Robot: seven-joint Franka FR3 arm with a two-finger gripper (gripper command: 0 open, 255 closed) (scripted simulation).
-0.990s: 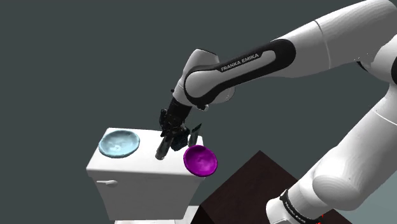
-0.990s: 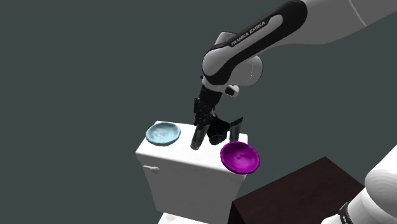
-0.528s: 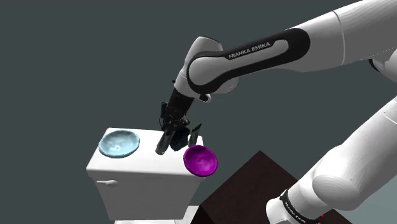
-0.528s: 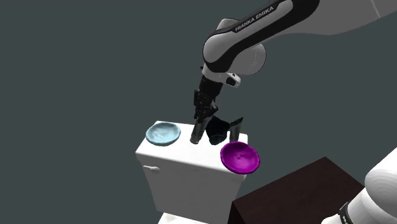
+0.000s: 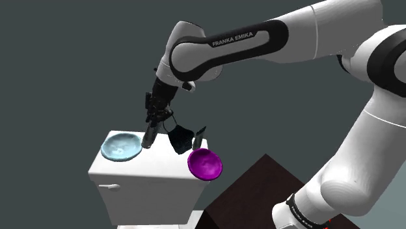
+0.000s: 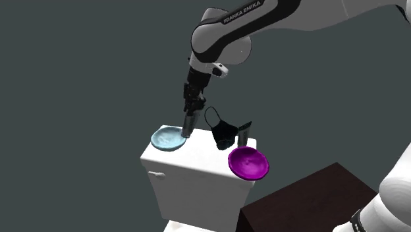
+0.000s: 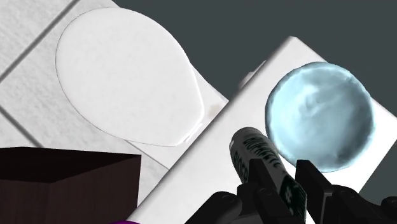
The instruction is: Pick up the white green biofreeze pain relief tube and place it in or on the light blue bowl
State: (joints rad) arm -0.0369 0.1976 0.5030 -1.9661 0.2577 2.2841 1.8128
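Tube (image 5: 149, 135) now beside light blue bowl (image 5: 121, 146), near-vertical, cap end down.

Gripper (image 5: 151, 125) with the tube (image 5: 148, 138) clamped between its fingers has shifted toward 10 o'clock in the shoulder view, off the spot beside the purple bowl (image 5: 205, 163) and the black item (image 5: 180, 138). The tube's lower end is now just outside the light blue bowl (image 5: 121, 146) at its 3 o'clock rim. Forearm and wrist have swung up toward 10 o'clock too.
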